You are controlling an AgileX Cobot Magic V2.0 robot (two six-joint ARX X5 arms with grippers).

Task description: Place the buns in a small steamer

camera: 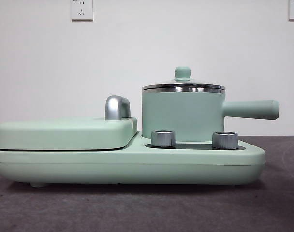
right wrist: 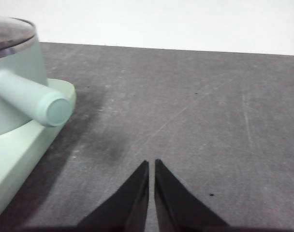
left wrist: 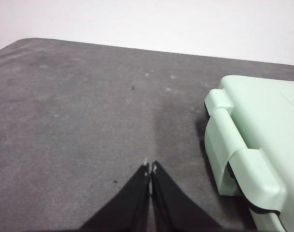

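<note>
The small steamer point(camera: 183, 113), a mint-green pot with a steel rim, stands on the right half of a mint-green cooker base point(camera: 137, 166). Its glass lid with a green knob point(camera: 183, 72) is on. Its long handle point(camera: 251, 109) points right. The steamer also shows in the right wrist view point(right wrist: 14, 72). The buns are out of view. My left gripper point(left wrist: 150, 168) is shut and empty over the dark table, beside the griddle's hinge. My right gripper point(right wrist: 151, 164) is shut and empty over the table, apart from the steamer's handle point(right wrist: 36, 99). Neither gripper shows in the front view.
A flat mint-green lidded griddle point(camera: 65, 133) with a chrome handle point(camera: 117, 107) fills the base's left half; its hinged end shows in the left wrist view point(left wrist: 253, 140). Two steel knobs point(camera: 163, 138) sit on the base's front. A white wall stands behind.
</note>
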